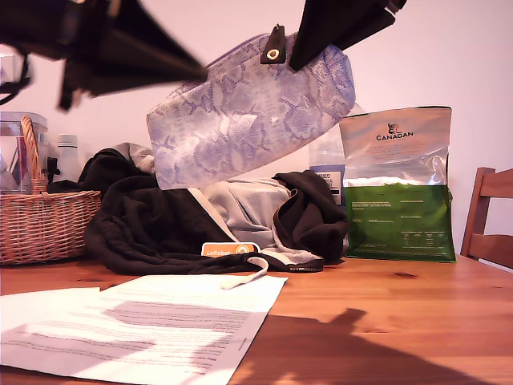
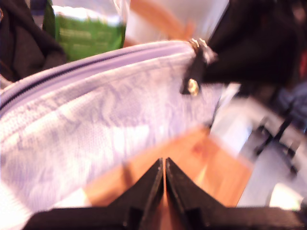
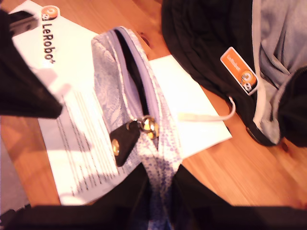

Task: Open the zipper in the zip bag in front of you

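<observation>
Gripping 1 zip bag w/ my second gripper, airborne.

The wooden bench carried printed sheets of paper at the front, a wicker basket at the exterior view's left, a heap of dark clothing behind, and a green foil bag standing upright at that view's right.

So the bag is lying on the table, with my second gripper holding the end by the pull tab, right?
No: the bag hangs in the air above the table, as the exterior view shows. My second gripper does hold the end by the pull tab.
</observation>
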Controlling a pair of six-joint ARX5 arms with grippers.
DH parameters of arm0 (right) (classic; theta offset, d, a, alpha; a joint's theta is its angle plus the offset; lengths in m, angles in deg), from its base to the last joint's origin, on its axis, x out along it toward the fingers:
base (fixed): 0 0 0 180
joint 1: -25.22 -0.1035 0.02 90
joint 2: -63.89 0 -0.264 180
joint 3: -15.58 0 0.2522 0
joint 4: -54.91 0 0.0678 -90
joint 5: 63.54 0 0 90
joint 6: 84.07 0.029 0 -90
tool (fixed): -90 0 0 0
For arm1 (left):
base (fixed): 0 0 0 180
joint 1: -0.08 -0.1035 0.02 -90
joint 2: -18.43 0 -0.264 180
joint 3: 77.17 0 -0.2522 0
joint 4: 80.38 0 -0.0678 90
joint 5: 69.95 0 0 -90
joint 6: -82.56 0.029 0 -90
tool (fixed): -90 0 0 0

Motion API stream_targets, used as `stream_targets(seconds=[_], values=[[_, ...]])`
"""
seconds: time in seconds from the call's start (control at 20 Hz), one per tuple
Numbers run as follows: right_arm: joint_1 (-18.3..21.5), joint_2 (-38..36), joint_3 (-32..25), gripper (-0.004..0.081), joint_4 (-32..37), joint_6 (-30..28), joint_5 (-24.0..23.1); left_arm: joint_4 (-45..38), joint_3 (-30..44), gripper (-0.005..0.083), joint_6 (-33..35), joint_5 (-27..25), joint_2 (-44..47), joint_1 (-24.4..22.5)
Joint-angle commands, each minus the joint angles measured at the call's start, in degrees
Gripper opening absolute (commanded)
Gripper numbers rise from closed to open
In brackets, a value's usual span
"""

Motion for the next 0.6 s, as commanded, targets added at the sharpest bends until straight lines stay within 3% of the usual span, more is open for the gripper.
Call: stream_targets(seconds=[0.0, 0.1, 0.15, 0.55], values=[[0.15, 0.44, -1.01, -0.0010, 1.29, 0.26, 0.48, -6.51, -0.07, 0.0036, -0.15, 1.68, -0.96, -0.04], [0.15, 0.44, -1.01, -0.0010, 1.33, 0.24, 0.55, -8.57, -0.07, 0.0225, -0.48, 3.06, -2.58, -0.04], [0.15, 0.44, -1.01, -0.0010, 1.36, 0.24, 0.61, -8.55, -0.07, 0.0280, -0.72, 2.89, -3.50, -0.04], [0.13, 0.44, -1.01, -0.0010, 1.64, 0.26, 3.21, -13.20, -0.31, 0.0292, -1.51, 4.17, -10.12, -0.07]])
